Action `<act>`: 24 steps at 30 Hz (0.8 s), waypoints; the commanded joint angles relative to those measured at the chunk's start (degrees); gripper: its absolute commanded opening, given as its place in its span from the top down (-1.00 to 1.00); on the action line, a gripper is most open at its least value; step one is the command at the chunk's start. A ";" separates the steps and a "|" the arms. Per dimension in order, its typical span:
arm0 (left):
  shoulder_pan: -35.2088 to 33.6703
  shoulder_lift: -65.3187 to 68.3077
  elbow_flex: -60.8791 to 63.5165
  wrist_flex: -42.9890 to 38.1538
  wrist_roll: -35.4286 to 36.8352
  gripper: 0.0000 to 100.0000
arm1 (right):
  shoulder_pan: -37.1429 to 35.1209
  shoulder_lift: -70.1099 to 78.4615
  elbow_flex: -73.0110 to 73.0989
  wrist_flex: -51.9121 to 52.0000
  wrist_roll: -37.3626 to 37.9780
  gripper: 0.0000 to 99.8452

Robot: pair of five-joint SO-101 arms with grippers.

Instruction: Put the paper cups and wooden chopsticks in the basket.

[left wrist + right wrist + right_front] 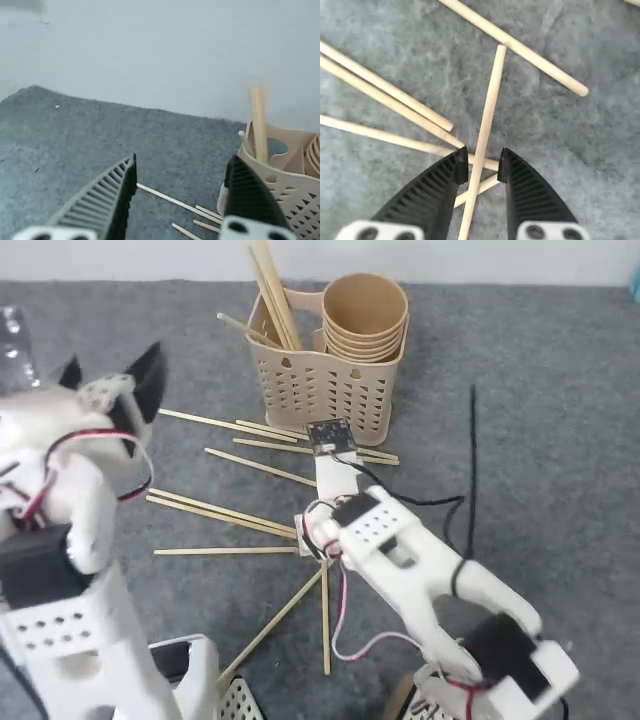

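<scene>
A beige basket (320, 390) (285, 195) stands at the back of the grey carpet. It holds a stack of paper cups (365, 305) and a few upright chopsticks (272, 290) (258, 125). Several loose wooden chopsticks (220, 512) lie scattered in front of it. My right gripper (481, 155) is low over the carpet, open by a narrow gap, its fingers on either side of one chopstick (490, 100) that crosses others. My right arm (380, 530) covers that spot from above. At the left, my left gripper (112, 358) (182, 159) is raised, open and holding nothing.
A black cable (472, 470) runs over the carpet right of the basket. A white perforated part (240, 700) sits at the near edge by the left arm's base. A pale wall (160, 50) bounds the carpet at the back.
</scene>
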 commanded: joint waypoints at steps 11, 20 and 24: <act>-10.37 -18.81 45.14 -21.80 -0.70 0.52 | 0.04 4.35 -4.84 -3.21 -0.79 1.00; -10.29 -31.03 66.86 -22.68 -0.35 0.53 | 1.10 4.18 -5.01 -2.86 -0.70 0.98; -11.69 -32.44 69.93 -22.95 -0.26 0.53 | 0.75 -0.92 -5.10 0.31 -0.44 0.98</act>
